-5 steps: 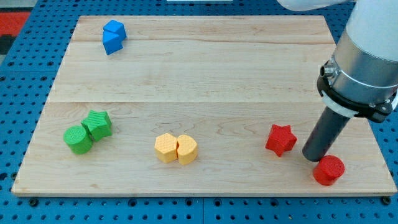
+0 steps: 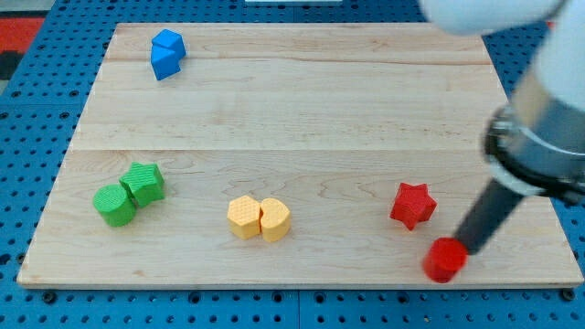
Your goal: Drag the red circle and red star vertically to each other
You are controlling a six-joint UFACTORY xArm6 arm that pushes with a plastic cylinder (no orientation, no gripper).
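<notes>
The red star (image 2: pixel 412 205) lies near the board's lower right. The red circle (image 2: pixel 444 260) lies just below and to the right of it, close to the board's bottom edge. My tip (image 2: pixel 467 247) touches the red circle's upper right side. The rod slants up to the view's right and is blurred by motion.
Two yellow blocks (image 2: pixel 260 218) sit together at bottom centre. Two green blocks (image 2: pixel 129 193) sit together at lower left. A blue block (image 2: pixel 166 54) is at upper left. The wooden board (image 2: pixel 302 100) ends just below the red circle.
My tip has moved slightly down and to the view's right. The red circle has slid left, closer under the red star. The star has not moved.
</notes>
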